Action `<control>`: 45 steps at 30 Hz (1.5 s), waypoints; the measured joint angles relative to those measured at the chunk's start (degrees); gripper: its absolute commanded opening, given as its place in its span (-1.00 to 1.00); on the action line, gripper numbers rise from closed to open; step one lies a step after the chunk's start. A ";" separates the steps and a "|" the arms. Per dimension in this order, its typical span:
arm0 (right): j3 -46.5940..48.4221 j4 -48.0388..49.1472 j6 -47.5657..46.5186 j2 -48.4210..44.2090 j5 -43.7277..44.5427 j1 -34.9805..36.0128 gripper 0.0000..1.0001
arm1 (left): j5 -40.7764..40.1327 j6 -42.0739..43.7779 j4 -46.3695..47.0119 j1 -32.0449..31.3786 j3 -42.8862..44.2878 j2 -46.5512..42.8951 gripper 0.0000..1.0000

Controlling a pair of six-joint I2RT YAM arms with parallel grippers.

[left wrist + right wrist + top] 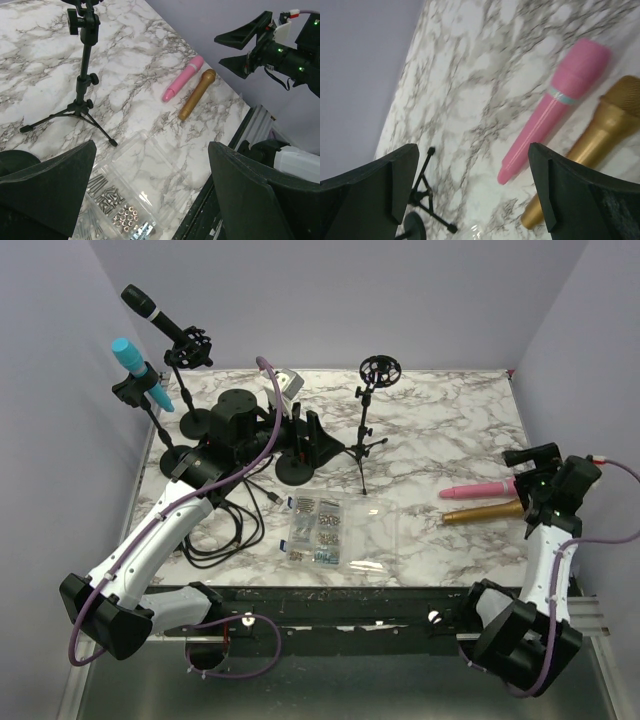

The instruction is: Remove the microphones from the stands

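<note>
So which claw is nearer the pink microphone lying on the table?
Right. The right claw hovers just beside the pink microphone; the left claw is across the table by the tripod stand.

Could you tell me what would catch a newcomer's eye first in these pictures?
Probably the pink microphone and gold microphone lying side by side at the right of the table. Next, the cyan microphone and black microphone mounted at the far left corner, and an empty tripod stand mid-table.

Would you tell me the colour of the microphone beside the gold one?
The tapered microphone is pink; right wrist view shows it best.
</note>
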 measured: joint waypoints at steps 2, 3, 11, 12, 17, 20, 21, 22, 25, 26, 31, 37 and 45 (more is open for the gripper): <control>0.96 -0.04 -0.02 0.61 -0.09 4.66 1.00 | 0.00 0.00 0.00 0.00 0.00 0.02 0.97; 1.51 0.02 0.02 1.05 -0.13 6.36 0.99 | 0.00 0.00 0.00 0.00 0.00 0.02 0.97; 7.45 1.38 1.55 12.15 0.11 25.33 1.00 | 0.00 0.00 0.00 -0.24 -0.02 0.52 0.97; 7.89 1.33 1.62 13.53 0.20 27.17 0.99 | 0.00 0.00 0.00 -0.24 -0.02 0.61 0.97; 12.44 1.25 2.05 22.03 2.10 39.54 1.00 | -0.04 0.02 -0.04 -0.24 -0.02 1.16 0.97; 16.94 0.98 1.92 26.75 3.43 46.31 1.00 | -0.07 0.04 -0.07 -0.24 -0.02 1.33 0.97; 18.51 0.96 1.90 28.24 3.56 48.06 0.99 | -0.07 0.07 -0.07 -0.24 -0.02 1.36 0.97; 19.89 1.03 1.92 29.55 3.52 49.57 0.99 | -0.07 0.09 -0.07 -0.24 -0.02 1.36 0.97; 22.49 1.77 1.97 32.46 2.36 52.26 1.00 | -0.11 0.46 -0.09 -0.24 -0.02 1.36 0.97; 22.77 1.99 1.97 33.00 2.03 52.50 1.00 | -0.17 0.57 -0.11 -0.24 -0.02 1.36 0.97; 22.88 2.62 1.84 33.53 1.77 52.63 0.99 | -0.37 0.90 -0.11 -0.24 -0.02 1.36 0.97; 28.85 3.63 0.85 36.04 -1.46 51.98 0.99 | -0.94 1.25 -0.28 -0.24 -0.02 1.36 0.97; 23.78 22.49 8.57 36.50 -14.38 45.35 0.92 | -1.99 2.01 -0.50 -0.24 -0.02 1.36 0.97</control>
